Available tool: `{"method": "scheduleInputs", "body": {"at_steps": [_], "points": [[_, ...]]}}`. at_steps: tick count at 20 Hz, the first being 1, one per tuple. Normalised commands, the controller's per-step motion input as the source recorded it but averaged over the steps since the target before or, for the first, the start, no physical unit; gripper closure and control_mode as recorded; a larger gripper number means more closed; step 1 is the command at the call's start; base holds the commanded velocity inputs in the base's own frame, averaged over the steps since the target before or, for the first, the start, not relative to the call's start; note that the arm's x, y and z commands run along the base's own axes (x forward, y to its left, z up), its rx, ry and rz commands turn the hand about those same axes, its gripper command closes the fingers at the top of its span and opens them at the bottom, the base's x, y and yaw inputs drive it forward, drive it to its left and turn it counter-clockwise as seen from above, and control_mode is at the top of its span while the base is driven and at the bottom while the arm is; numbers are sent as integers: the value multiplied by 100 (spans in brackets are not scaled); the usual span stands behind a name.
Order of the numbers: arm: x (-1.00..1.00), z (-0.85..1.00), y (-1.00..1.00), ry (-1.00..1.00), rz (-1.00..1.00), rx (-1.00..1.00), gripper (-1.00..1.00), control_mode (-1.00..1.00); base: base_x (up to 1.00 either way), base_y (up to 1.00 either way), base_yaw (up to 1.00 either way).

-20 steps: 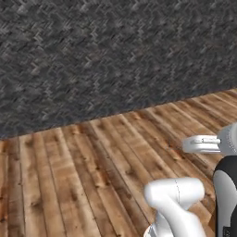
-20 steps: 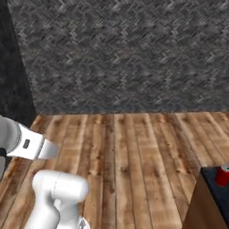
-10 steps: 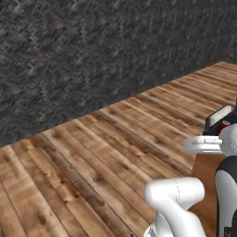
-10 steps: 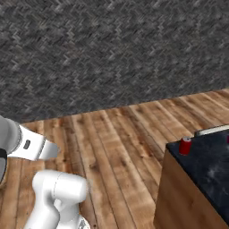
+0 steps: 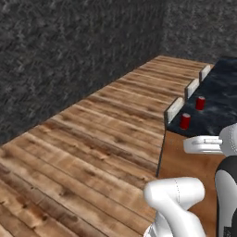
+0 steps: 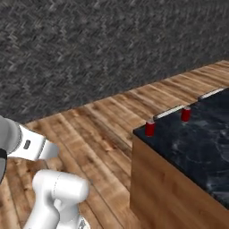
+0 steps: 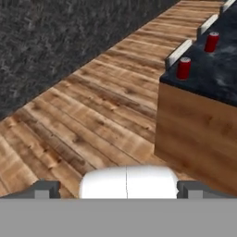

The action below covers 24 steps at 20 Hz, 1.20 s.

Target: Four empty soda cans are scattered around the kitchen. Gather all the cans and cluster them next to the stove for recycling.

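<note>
Two red soda cans stand upright on a dark marble counter top (image 5: pixel 217 104). The nearer can (image 5: pixel 185 121) (image 6: pixel 150 129) (image 7: pixel 183 68) is at the counter's corner. The farther can (image 5: pixel 200 102) (image 6: pixel 185 114) (image 7: pixel 211 41) stands a short way behind it along the same edge. In the hand view my gripper (image 7: pixel 118 190) is open, its fingertips (image 7: pixel 46 189) wide apart with nothing between them, well short of the counter and above the wooden floor. The stove is out of view.
The counter sits on a brown wooden island body (image 7: pixel 194 134) (image 6: pixel 170 192). Pale grey chair backs line its left edge. A wooden plank floor (image 5: pixel 92 139) runs to a dark rough stone wall (image 5: pixel 69 51).
The whole picture has shifted, so the camera has moved: the island counter with the two cans has come further into view and closer. The gripper stays open.
</note>
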Motion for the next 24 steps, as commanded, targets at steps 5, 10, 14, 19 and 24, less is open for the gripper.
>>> {"method": "scheduleInputs", "body": {"at_steps": [5,10,14,19,24], "points": [[0,0,0,0,0,0,-100,100,0,0,-50],[0,0,0,0,0,0,-100,100,0,0,-50],[0,0,0,0,0,0,-100,100,0,0,-50],[0,0,0,0,0,0,-100,100,0,0,-50],[0,0,0,0,0,0,-100,100,0,0,-50]]}}
